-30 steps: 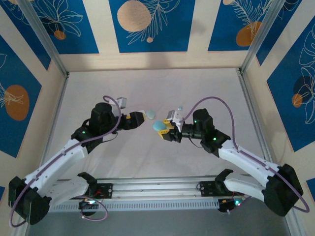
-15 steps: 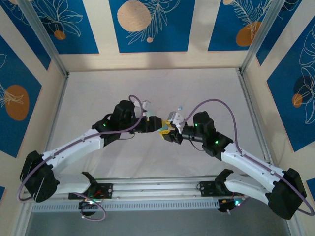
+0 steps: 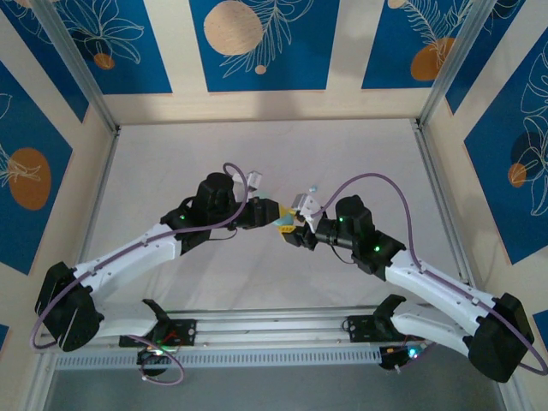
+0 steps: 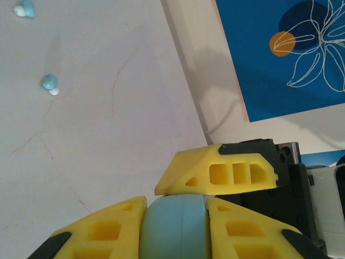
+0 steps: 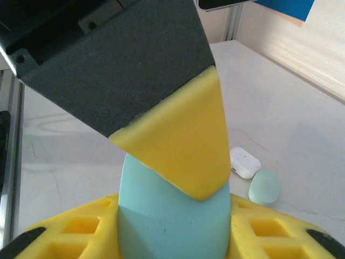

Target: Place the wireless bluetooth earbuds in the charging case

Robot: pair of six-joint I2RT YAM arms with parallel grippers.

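The pale teal egg-shaped plastic charging case [image 4: 175, 229] sits between two pairs of yellow fingers where the arms meet over the middle of the white tabletop [image 3: 257, 154]. The left gripper [image 3: 276, 214] is pinched onto its sides. The right gripper [image 3: 291, 227] clasps it from the opposite side, and in the right wrist view one yellow left fingertip lies across the case's front. Beyond it on the table lie a small white rounded-rectangle case [image 5: 244, 163] and, just beside that, a second pale teal rounded case [image 5: 264, 187]. Farther out in the left wrist view, two tiny glossy teal-and-white wireless bluetooth earbuds lie loose on the surface, one nearer [image 4: 49, 82] and one farther [image 4: 24, 8], apart from each other and well away from the held case.
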